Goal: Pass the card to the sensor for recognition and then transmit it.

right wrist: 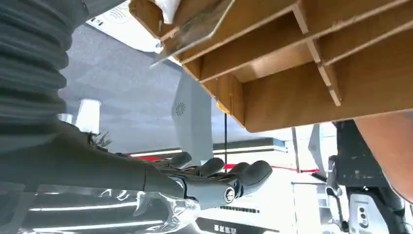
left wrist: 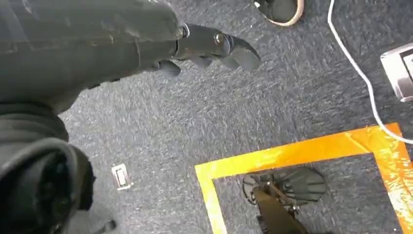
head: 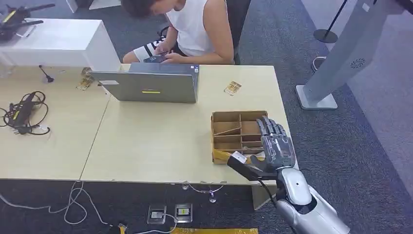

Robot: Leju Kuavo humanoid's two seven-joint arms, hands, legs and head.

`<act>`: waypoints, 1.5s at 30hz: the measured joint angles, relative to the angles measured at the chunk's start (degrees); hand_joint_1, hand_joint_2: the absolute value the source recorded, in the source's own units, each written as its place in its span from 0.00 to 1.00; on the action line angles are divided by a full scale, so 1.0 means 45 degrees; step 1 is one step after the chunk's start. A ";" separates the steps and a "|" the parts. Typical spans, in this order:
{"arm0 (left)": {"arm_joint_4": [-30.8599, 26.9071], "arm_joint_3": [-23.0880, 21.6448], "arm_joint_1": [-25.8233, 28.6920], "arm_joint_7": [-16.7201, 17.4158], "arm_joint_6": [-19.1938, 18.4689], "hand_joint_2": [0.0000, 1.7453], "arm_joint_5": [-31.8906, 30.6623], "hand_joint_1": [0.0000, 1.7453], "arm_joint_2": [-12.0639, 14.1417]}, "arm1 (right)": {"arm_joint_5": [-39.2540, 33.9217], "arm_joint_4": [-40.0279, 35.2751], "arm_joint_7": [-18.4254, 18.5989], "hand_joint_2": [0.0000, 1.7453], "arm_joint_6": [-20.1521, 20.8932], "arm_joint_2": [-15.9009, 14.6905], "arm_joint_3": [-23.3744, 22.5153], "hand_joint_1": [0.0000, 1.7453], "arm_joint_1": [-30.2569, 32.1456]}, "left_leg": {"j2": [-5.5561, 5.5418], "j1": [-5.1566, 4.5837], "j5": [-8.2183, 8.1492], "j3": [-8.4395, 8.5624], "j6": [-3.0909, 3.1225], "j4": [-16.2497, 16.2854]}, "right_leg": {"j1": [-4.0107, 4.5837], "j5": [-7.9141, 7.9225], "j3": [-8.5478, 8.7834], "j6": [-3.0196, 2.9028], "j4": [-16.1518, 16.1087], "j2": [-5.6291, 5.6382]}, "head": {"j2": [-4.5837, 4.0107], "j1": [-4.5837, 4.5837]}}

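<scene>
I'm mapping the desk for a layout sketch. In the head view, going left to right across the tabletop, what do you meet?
Tangle of black cables → grey open laptop → small yellow card → brown cardboard divided box → robot's right hand.

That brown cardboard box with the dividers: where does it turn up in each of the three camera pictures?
Head view: cardboard box near the table's right edge, under the right hand.
Left wrist view: not in it; carpet floor there.
Right wrist view: box across the upper part, dividers visible.
Shared landmark: the right hand.

Even, bright indoor light; wrist views slightly blurred, with window glare.
</scene>
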 joint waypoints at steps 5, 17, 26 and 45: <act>0.0010 0.0000 0.0040 -0.0010 0.0000 0.00 0.0243 0.00 0.0029 | -0.0160 0.0000 -0.0262 1.00 0.0068 0.0000 -0.0112 0.00 0.0003 | -0.0001 0.0000 0.0000 -0.0004 0.0000 -0.0001 | 0.0000 -0.0001 -0.0004 -0.0001 0.0000 0.0000 | 0.0000 -0.0005; 0.0024 -0.0005 0.0052 -0.0136 0.0000 0.00 0.0578 0.00 0.0044 | -0.0913 0.0010 -0.0835 1.00 0.1185 -0.0029 -0.0146 0.00 -0.0005 | 0.0000 0.0000 0.0000 -0.0004 0.0000 0.0000 | 0.0000 0.0000 -0.0003 0.0000 0.0000 0.0000 | 0.0000 -0.0005; 0.0024 -0.0005 0.0061 -0.0165 0.0000 0.00 0.0578 0.00 0.0034 | -0.0928 0.0049 -0.0855 1.00 0.1224 -0.0034 -0.0136 0.00 -0.0006 | 0.0000 0.0000 -0.0001 -0.0006 0.0000 -0.0001 | 0.0001 -0.0001 -0.0004 -0.0001 0.0000 0.0000 | 0.0000 0.0000; 0.0029 -0.0024 0.0249 -0.0296 0.0000 0.00 0.1000 0.00 0.0117 | -0.1287 0.0321 -0.0811 1.00 0.1224 -0.0039 -0.0111 0.00 -0.0006 | 0.0000 0.0000 -0.0001 -0.0004 0.0000 -0.0001 | 0.0000 -0.0001 -0.0005 -0.0001 -0.0001 0.0000 | 0.0000 -0.0005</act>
